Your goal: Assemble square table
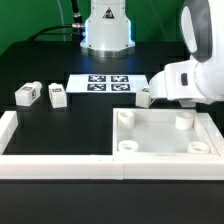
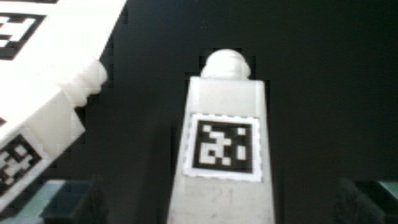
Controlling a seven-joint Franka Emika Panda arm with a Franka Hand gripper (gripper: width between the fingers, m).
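- Square table top (image 1: 160, 135): lies flat with its rim up on the black table (image 1: 60, 125), on the near side at the exterior view's right. Round sockets show at its corners. Its front edge runs along the front border rail (image 1: 60, 165), which is nearest the camera.
- Left border rail (image 1: 8, 130): runs back from the front rail's end, at the exterior view's left.
- My gripper (image 2: 217, 208): jaws wide apart. My fingertips (image 2: 54, 200) show as dark blurs on either side of a leg, and neither touches it. Nothing is held.
- Leg (image 2: 222, 120): lies flat on the black table between my fingers, tag face up, rounded end pointing away from the wrist camera.
- Tagged white piece (image 2: 45, 120): just beside that leg and cropped by the frame. I cannot tell what it is.
- My arm (image 1: 190, 70): hangs just behind the table top's far edge, at the exterior view's right.
- Second leg (image 1: 57, 96) and third leg (image 1: 27, 95): lie near each other at the exterior view's left, well apart from the table top.
- Marker board (image 1: 105, 83): flat, mid-table, behind the legs.
- Arm base (image 1: 107, 30): farthest back.
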